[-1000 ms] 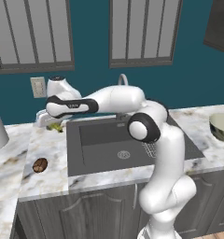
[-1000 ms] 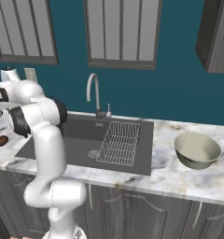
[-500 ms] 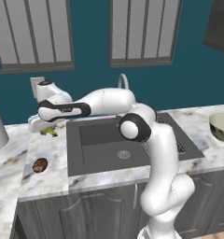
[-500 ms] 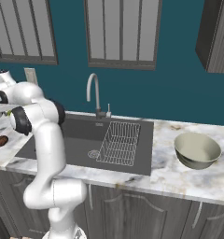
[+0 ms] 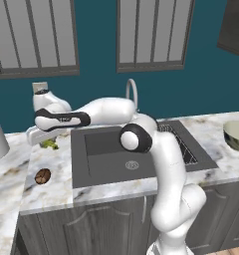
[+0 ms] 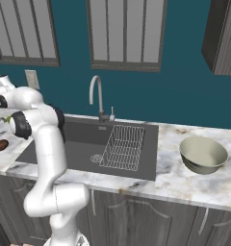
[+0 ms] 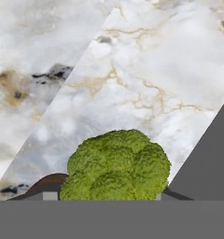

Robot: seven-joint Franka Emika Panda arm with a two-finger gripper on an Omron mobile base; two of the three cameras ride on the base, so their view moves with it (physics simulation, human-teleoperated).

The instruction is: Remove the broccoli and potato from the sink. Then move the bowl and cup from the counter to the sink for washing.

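One broccoli [image 7: 116,165], cut off at the hand view's lower edge, between the gripper [image 5: 43,141] fingers; grip unconfirmed; fingertips hidden. Potato [image 5: 42,176] on counter [image 5: 52,194].

No readable text, label, brand, number or sign anywhere in these views.
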